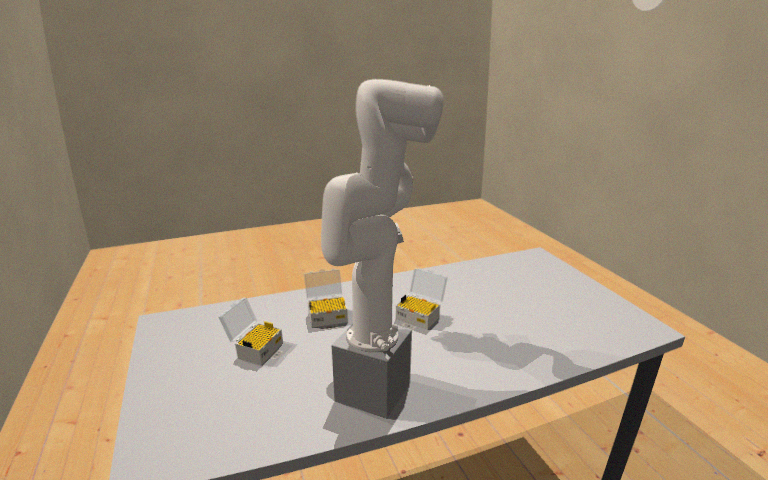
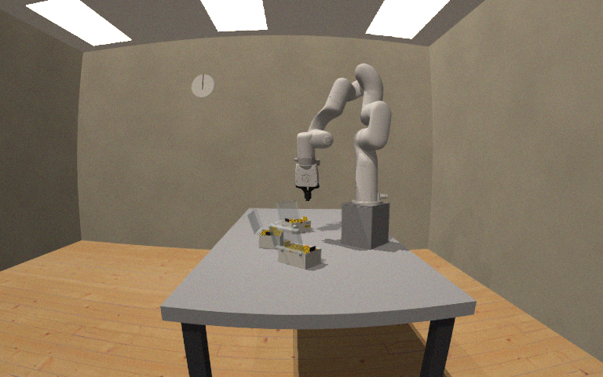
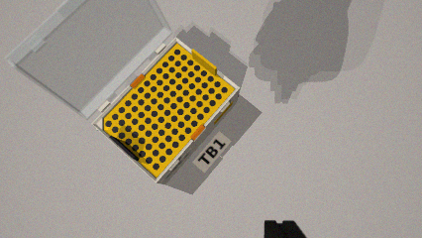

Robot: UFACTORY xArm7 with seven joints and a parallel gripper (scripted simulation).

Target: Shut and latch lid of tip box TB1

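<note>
Tip box TB1 (image 3: 168, 111) stands flat on the grey bench with its yellow tip rack showing. Its clear lid (image 3: 86, 52) is swung fully open behind it, and the TB1 label (image 3: 212, 152) is on the front side. It is the right-hand box in the top view (image 1: 417, 311) and the far box in the exterior view (image 2: 298, 223). My gripper (image 2: 306, 196) hangs well above the bench, close to TB1 and off its front side. It is shut and empty. Only its dark fingertips show at the bottom of the wrist view (image 3: 283, 229). In the top view the arm hides it.
Two other tip boxes stand on the bench with lids open, a middle one (image 1: 327, 312) and a left one (image 1: 257, 341). They also show in the exterior view (image 2: 271, 237) (image 2: 300, 255). The arm's grey pedestal (image 1: 370, 376) stands near the boxes.
</note>
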